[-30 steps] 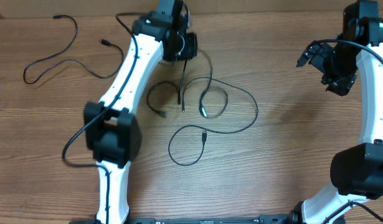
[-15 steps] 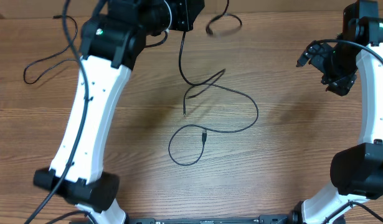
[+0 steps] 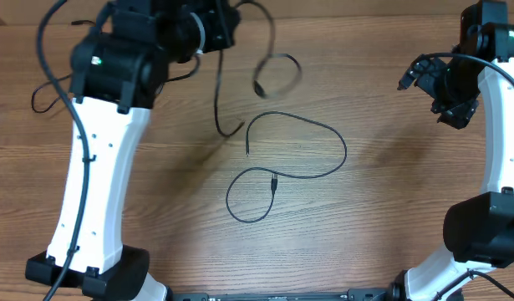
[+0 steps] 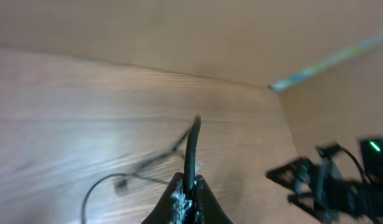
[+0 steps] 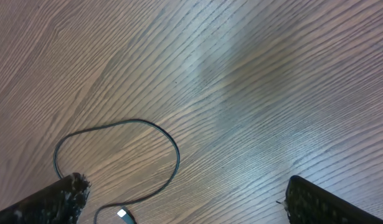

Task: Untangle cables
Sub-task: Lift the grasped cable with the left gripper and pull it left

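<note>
Setting: robotics test bench, lab-type room.
Evidence: bare wood-grain table [image 3: 390, 217]. Two white-and-black robot arms, left arm [image 3: 98, 167] and right arm [image 3: 499, 125], are based at its near edge. Thin black cables [image 3: 345, 150] lie loose on the top. A plain tan panel [image 4: 179, 25] stands beyond the far edge.

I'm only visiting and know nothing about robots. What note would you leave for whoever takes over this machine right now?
Left gripper: shut on one cable, raised over the table's far side, ends dangling.
Right gripper: open, empty, off to the right.
Second cable: loose loop mid-table, apart from the held one.
Third cable: far left, partly behind the left arm.
Done: the cables look separated.
Left: lay the held cable down in its own spot.
</note>
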Tool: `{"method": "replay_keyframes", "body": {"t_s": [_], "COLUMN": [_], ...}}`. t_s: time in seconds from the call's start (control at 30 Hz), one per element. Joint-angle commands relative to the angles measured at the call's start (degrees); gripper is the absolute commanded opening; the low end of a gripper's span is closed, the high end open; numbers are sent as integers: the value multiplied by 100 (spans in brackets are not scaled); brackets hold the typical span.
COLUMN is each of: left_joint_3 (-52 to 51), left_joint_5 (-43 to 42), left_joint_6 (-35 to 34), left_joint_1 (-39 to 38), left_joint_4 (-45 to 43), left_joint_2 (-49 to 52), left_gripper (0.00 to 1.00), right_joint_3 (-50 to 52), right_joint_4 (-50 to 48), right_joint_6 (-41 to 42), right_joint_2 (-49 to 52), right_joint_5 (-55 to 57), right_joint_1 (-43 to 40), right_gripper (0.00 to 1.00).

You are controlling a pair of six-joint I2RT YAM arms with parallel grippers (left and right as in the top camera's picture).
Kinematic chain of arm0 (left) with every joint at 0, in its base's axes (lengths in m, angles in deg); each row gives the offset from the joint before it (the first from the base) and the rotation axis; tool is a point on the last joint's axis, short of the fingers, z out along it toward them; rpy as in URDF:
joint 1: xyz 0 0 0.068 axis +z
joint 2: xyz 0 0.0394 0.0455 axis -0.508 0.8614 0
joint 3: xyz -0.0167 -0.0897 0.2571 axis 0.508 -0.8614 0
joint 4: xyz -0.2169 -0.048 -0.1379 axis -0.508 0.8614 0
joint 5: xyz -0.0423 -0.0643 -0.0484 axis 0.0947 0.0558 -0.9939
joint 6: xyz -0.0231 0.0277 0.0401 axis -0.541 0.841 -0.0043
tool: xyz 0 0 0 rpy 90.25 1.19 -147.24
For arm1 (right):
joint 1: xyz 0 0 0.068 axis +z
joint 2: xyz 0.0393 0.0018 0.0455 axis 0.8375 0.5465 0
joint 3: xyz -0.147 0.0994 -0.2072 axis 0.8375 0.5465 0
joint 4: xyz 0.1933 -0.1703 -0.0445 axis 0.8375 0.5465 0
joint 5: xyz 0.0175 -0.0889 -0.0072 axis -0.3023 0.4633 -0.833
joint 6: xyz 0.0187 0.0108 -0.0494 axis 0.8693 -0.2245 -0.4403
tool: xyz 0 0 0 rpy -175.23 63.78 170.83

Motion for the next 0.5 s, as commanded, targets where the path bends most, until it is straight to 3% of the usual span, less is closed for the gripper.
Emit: {"method": "replay_keyframes", "body": {"t_s": [0.0, 0.17, 0.47], "left_joint_3": [85, 85, 42], "left_joint_5": [232, 389, 376], "left_joint_6": [-660, -1547, -1845], "left_joint_1": [431, 1058, 2218], "left_joint_4": [280, 1075, 2046], "left_joint_2": [-52, -52, -52], "left_gripper": [4, 4, 4], "right_joint_3": [-2, -2, -2], "right_joint_4": [-13, -15, -15], "right_joint_6": [24, 24, 24], "right_joint_2": [-83, -81, -83], "right_joint_5": [35, 35, 35], "right_joint_1": [-11, -11, -11], "right_gripper": [100, 100, 100]}}
